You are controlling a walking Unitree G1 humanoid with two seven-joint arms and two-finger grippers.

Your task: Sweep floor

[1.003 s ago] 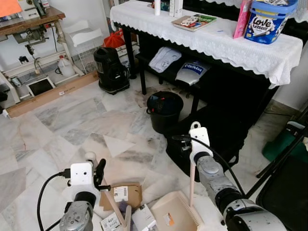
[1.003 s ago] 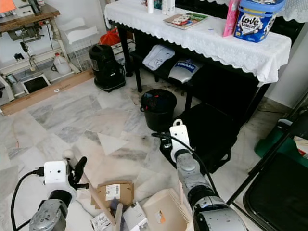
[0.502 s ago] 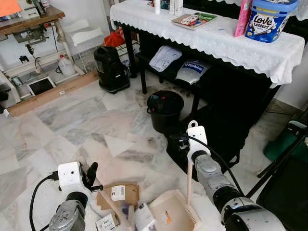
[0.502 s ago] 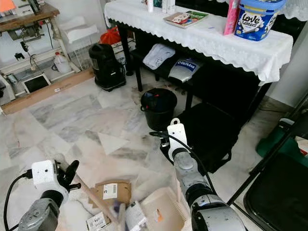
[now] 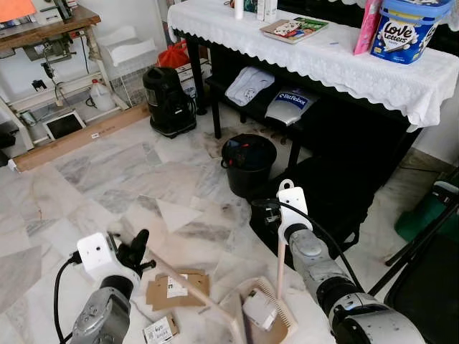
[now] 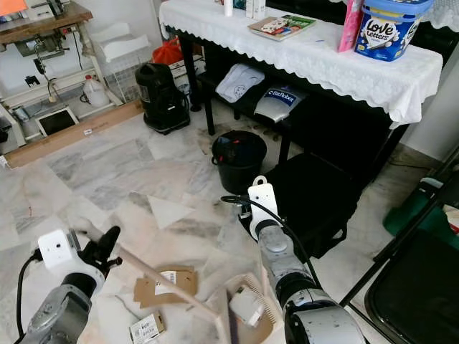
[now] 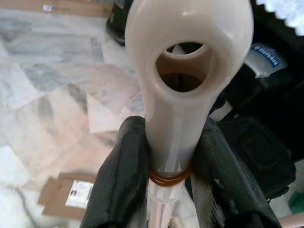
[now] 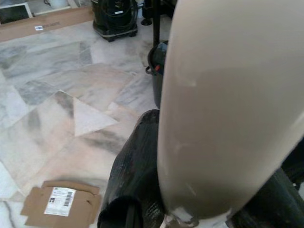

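- The left tool (image 5: 136, 247) is clamped around the top of the cream broom handle (image 5: 190, 290); in the left wrist view both black fingers (image 7: 121, 175) press against the shaft just under its hanging loop. The handle slants down across the marble floor (image 5: 86, 179) to the mouth of the dustpan (image 5: 267, 315).
- The right tool (image 5: 276, 226) grips the upright dustpan handle (image 5: 280, 269), fingers closed on it, and holds the pan flat on the floor by the robot's feet.
- A small white box (image 5: 258, 308) lies inside the pan. A flattened brown cardboard piece (image 5: 176, 289) and a small labelled card (image 5: 159, 331) lie on the floor outside it, left of the pan.
- Risk: the cardboard is flat and wide, so the bristles may slide over it instead of pushing it along.
- Risk: a hard sweep may shove the pan back or tip it, and the white box could spill out, since only the thin upright handle steadies it.
- Risk: the broom head looks blurred at the pan's lip, so its exact contact is unclear; it could catch on the pan's edge.
- Risk: the black bin (image 5: 247, 161) and the dark bag (image 5: 326, 197) under the counter (image 5: 323, 61) stand near the right arm, leaving little room to move.
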